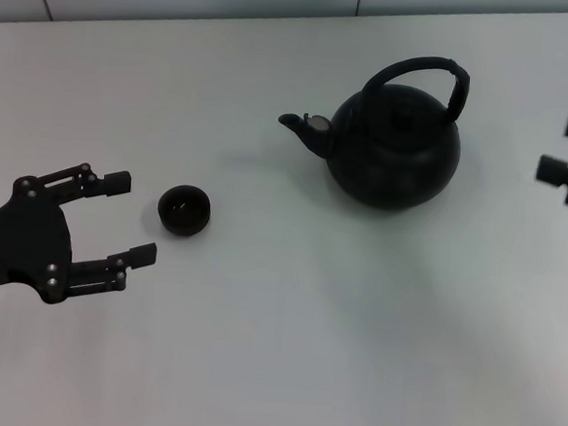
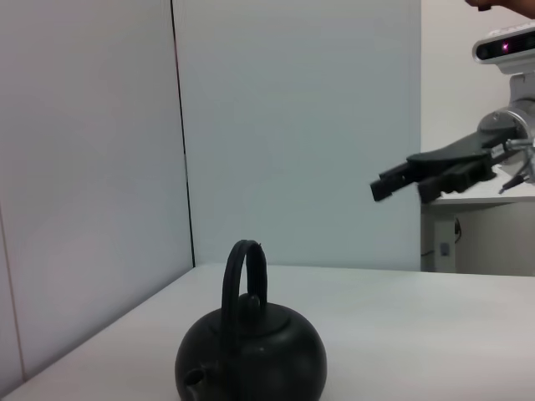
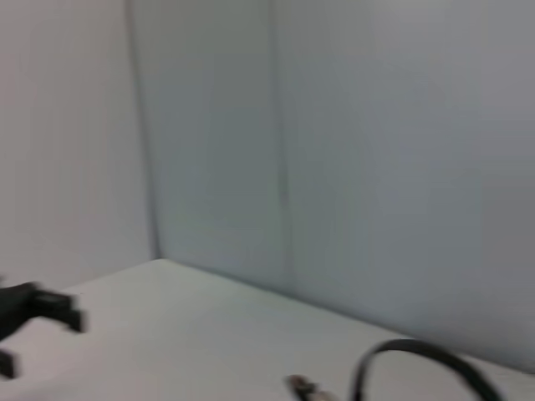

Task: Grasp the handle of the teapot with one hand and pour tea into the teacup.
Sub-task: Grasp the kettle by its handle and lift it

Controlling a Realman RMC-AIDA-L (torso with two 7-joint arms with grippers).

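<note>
The matte-black teapot [image 1: 394, 148] stands right of the table's middle, its spout pointing left and its arched handle [image 1: 425, 72] upright. The small dark teacup [image 1: 185, 211] sits to the left of it, apart from the pot. My left gripper [image 1: 133, 217] is open just left of the teacup, with nothing between its fingers. My right gripper [image 1: 566, 148] is open at the right edge, level with the teapot and clear of it. In the left wrist view the teapot [image 2: 251, 359] and handle [image 2: 242, 271] show low down, with the right gripper [image 2: 408, 185] beyond. The right wrist view catches the handle's arc [image 3: 426, 355], the spout's tip and my left gripper.
The white table [image 1: 284, 350] stretches to a pale wall at the back. Wall panels rise close behind the teapot in both wrist views. A white desk [image 2: 485, 200] stands beyond the table's right end.
</note>
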